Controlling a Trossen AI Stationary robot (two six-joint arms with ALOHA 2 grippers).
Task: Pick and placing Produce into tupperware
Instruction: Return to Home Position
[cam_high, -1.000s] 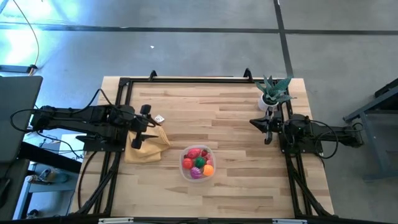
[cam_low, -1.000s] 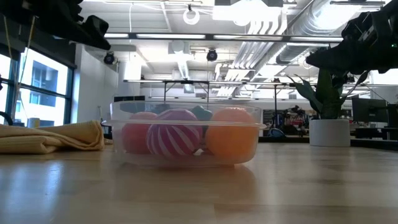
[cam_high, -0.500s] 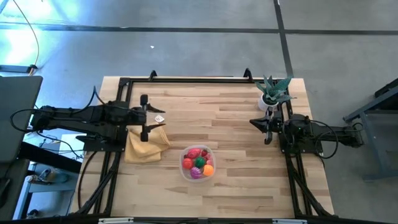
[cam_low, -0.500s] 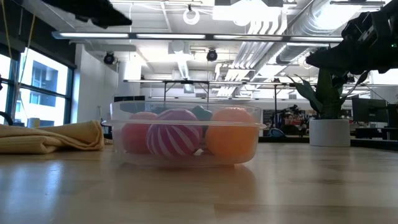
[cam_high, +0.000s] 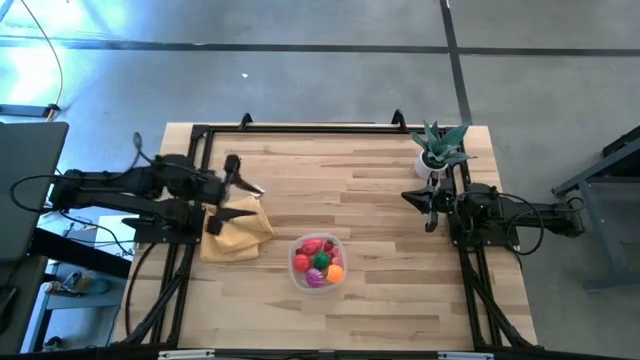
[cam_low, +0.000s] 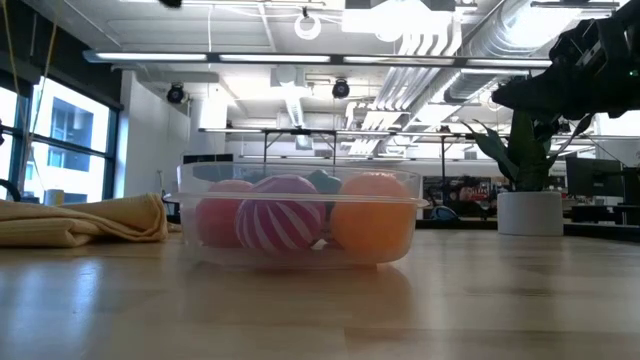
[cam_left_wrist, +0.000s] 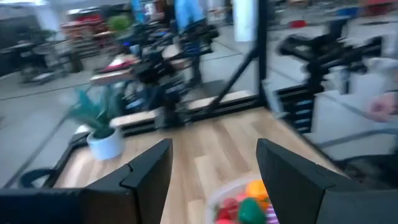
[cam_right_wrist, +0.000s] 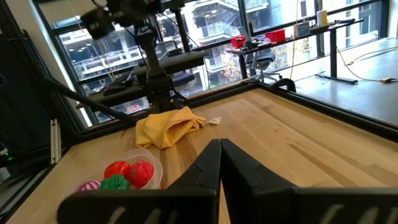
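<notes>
Clear tupperware (cam_low: 300, 196) on pale wood table (cam_high: 400, 290), holding the produce (cam_low: 283, 225): red, orange, magenta, green. Just beside it, yellow cloth (cam_high: 240, 233); left gripper (cam_left_wrist: 214, 149) over that cloth, fingers partly open. Well apart from tupperware, by potted plant (cam_high: 438, 148): right gripper (cam_right_wrist: 220, 144), fingers pressed together. Beyond: windowed workshop, ceiling ducts (cam_low: 440, 50).

Count on the desk (cam_high: 380, 200)
One tupperware (cam_low: 192, 190), about eight produce pieces (cam_high: 320, 262), one yellow cloth (cam_high: 240, 235), one potted plant (cam_high: 438, 148) were there.
</notes>
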